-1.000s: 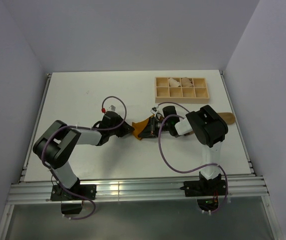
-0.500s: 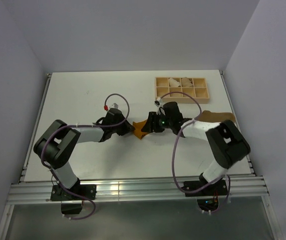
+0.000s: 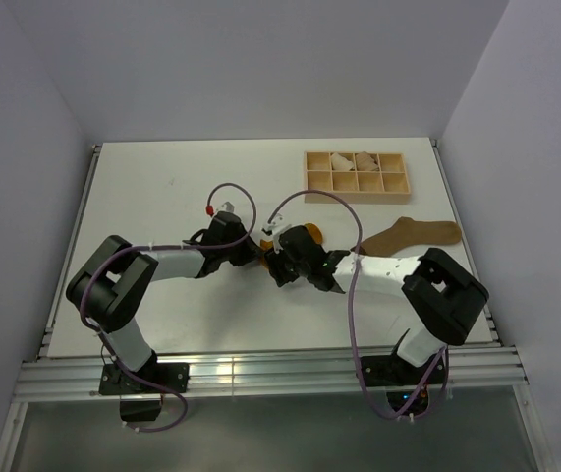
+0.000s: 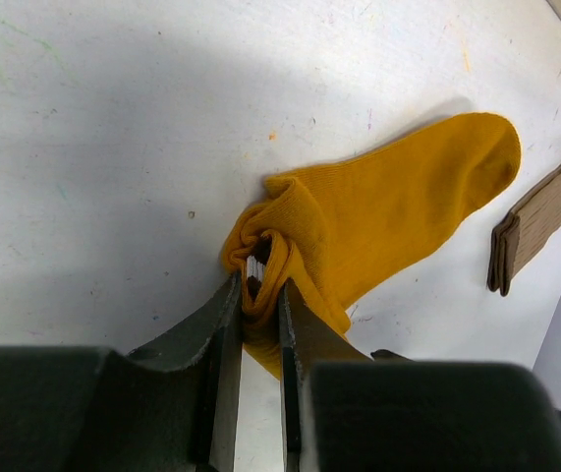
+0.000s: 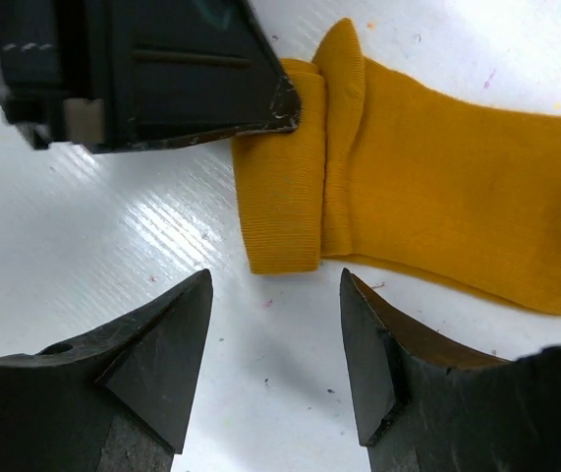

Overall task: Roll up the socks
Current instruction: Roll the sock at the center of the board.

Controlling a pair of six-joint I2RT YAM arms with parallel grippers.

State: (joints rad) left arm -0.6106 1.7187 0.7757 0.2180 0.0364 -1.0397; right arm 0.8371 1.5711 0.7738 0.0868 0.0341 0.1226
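The mustard-orange sock (image 4: 398,197) lies flat on the white table, its cuff end folded over into a short roll (image 5: 280,211). My left gripper (image 4: 258,287) is shut on that rolled end, with fabric bunched between its fingers. From above, the left gripper (image 3: 256,256) sits at the sock's left end and the toe (image 3: 311,233) points right. My right gripper (image 5: 275,295) is open just in front of the roll, touching nothing, and in the top view the right gripper (image 3: 280,270) is beside the left one. The tan-brown sock (image 3: 418,233) lies flat to the right.
A wooden compartment tray (image 3: 308,175) stands at the back right, with pale rolled bundles (image 3: 342,160) in its far cells. The right arm's purple cable (image 3: 354,295) loops above the table near the tan sock. White walls enclose the table on three sides.
My right gripper has opened. Its arm swung nearer, uncovering the tan sock. The left gripper kept its hold and barely moved.
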